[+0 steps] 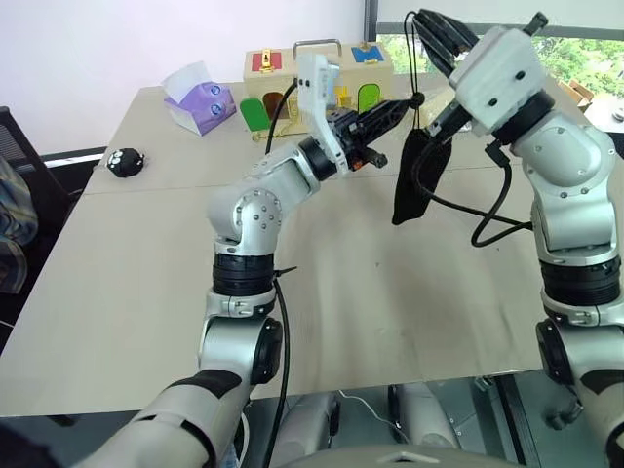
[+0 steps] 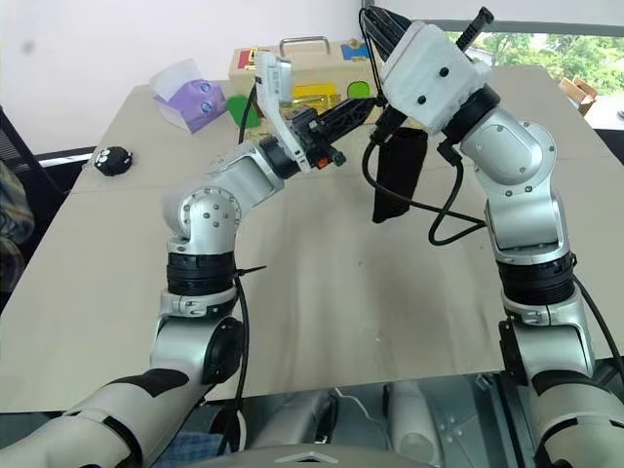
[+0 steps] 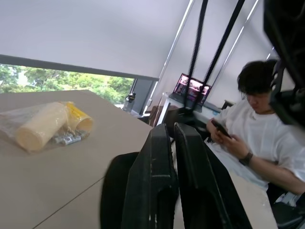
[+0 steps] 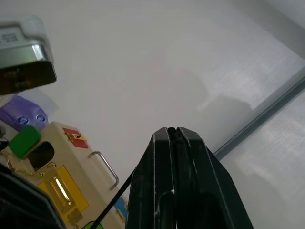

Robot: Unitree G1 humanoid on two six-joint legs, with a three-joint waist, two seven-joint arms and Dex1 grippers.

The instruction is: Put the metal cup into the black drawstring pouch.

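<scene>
Both arms raised over the beige table. Right gripper held high, fingers pressed together on a thin black cord (the right wrist view shows the cord running out from between the closed tips). The black drawstring pouch hangs from that cord, clear of the table, limp and roughly upright.

Left gripper points toward the pouch's upper end, its tip at the round black bead on the cord, above the fabric; head views cannot settle contact. In the left wrist view its two fingers stand nearly together with only a narrow slit between them, nothing seen held, and a dark mass, likely the pouch, lies just below them.

Metal cup: cannot be made out anywhere; whether it sits inside the pouch cannot be told.

Head views give the far table edge: a wooden latch box with coloured doors, a purple tissue pack, a small black round thing with white dots. The left wrist view adds a bag of yellow cups and a seated person in a white shirt holding a phone.
</scene>
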